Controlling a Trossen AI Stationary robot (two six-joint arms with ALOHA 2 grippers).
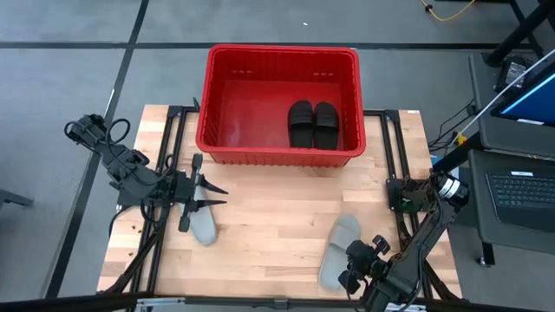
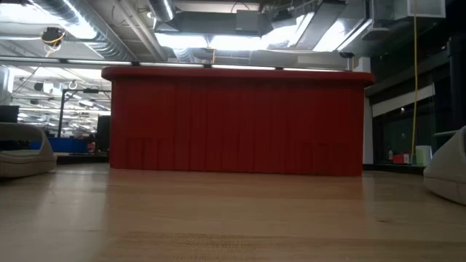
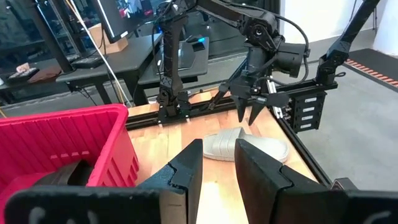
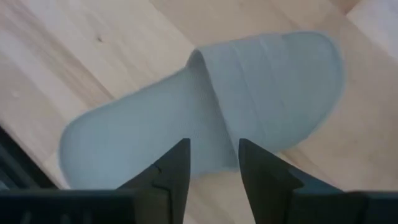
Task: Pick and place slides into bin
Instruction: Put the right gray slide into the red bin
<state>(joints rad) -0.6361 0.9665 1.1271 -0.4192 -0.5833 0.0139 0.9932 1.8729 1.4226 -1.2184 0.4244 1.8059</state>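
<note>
Pale planked wood (image 1: 269, 217) carries the ribbed red bin (image 1: 279, 61) with two matte black slides (image 1: 312, 124) inside, while the right gripper (image 4: 213, 163) hangs spread above a smooth grey slide (image 4: 205, 109) and the left gripper (image 1: 211, 195), parted, sits beside another grey slide (image 1: 205, 227).

I see even, bright overhead light on the bench (image 1: 277, 217) with only soft shadows, ceiling lamps (image 2: 211, 40) glaring white in the low view, where the near boards blur, and the right wrist view's grey slide (image 4: 205, 118) is slightly soft.
</note>
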